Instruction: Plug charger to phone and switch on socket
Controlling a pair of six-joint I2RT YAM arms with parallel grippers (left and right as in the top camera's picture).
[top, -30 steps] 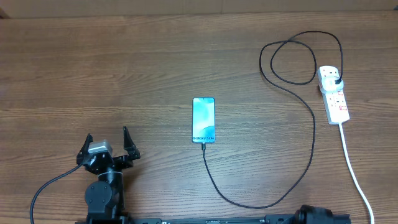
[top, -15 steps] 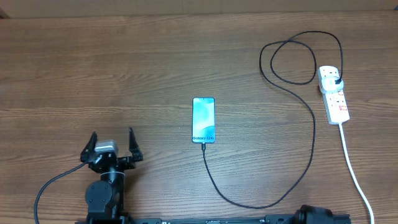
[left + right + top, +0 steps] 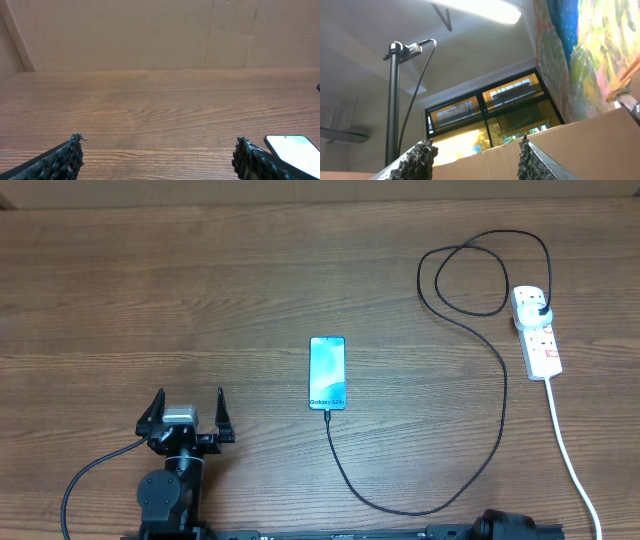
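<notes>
Flat on surface (image 3: 200, 280): phone (image 3: 327, 372), charger (image 3: 500, 380) meeting its near edge, plug seated in socket (image 3: 537, 330), likely connected; left hand (image 3: 187, 412) released, empty; right hand (image 3: 475, 157) spread, aimed upward.

phone (image 3: 327, 372) | screen text: "Galaxy" | rest of line unreadable

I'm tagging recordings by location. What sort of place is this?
Probably an indoor robotics lab or studio: a wood-grain table fenced by cardboard walls, a tall pole carrying a cabled device under a ceiling light, and a large window beside a colourful mural.
</notes>
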